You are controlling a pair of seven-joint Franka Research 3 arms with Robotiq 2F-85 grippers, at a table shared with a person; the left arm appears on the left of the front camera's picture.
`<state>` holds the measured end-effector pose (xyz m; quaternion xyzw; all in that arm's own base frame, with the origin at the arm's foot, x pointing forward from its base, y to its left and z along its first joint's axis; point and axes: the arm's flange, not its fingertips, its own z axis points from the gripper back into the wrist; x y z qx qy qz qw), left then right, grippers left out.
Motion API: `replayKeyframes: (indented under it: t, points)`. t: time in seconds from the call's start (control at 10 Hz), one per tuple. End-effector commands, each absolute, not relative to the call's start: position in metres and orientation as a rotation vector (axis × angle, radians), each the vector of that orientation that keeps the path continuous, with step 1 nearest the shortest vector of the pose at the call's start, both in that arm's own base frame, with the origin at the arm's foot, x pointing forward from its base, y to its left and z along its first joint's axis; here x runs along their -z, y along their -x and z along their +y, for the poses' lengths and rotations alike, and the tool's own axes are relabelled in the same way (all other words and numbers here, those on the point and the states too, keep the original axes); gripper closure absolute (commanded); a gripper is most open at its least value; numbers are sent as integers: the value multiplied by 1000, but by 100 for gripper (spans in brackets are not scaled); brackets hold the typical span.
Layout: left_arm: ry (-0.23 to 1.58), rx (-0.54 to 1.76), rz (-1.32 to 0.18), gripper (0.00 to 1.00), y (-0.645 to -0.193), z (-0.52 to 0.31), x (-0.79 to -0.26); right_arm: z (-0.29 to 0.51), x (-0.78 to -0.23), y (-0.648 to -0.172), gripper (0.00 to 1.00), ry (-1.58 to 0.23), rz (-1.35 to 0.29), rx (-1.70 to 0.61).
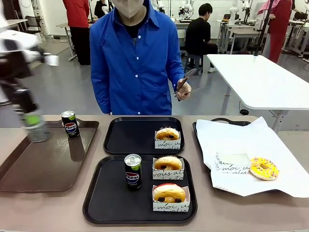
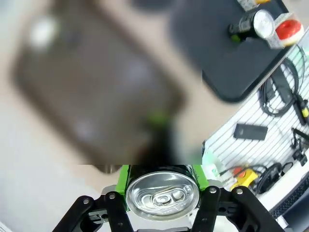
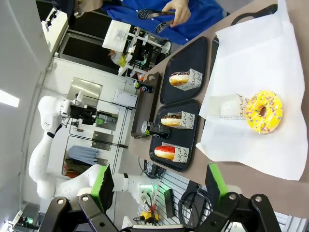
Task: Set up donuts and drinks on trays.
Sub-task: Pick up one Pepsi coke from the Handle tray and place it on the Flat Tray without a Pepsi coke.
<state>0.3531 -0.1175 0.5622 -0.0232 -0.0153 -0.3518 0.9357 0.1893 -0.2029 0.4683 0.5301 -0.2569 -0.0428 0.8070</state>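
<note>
My left gripper (image 1: 29,115) hovers, motion-blurred, over the glossy brown tray (image 1: 43,166), shut on a slim can (image 1: 37,131). The left wrist view shows that can's silver top (image 2: 161,195) between the green pads (image 2: 123,176). The near black tray (image 1: 108,203) holds a Pepsi can (image 1: 133,171) and two boxed donuts (image 1: 168,166) (image 1: 169,195). One boxed donut (image 1: 167,137) sits on the far black tray (image 1: 128,137). Another Pepsi can (image 1: 70,124) stands on the brown tray. My right gripper (image 3: 159,186) is open, raised off to the side, pointing nearly level.
A white-paper-lined tray (image 1: 227,133) at the right carries the yellow donut (image 1: 263,168) and an empty white box (image 1: 231,163). A person in a blue shirt (image 1: 135,58) stands at the far side, holding black tongs (image 1: 186,79). A white table (image 1: 260,77) stands behind.
</note>
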Motion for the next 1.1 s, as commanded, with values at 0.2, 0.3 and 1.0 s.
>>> replayKeyframes:
  t: [0.2,0.3,1.0]
  points:
    - [24,736,-153,42,-429,-265,-503,-203,-469,-191,0,-1157,-579,79]
    - [12,746,-160,42,-452,-287,-482,-203,-469,-191,0,-1157,-579,79]
    - [-43,733,-7,42,-482,-301,-449,-203,-469,-191,0,-1157,-579,79]
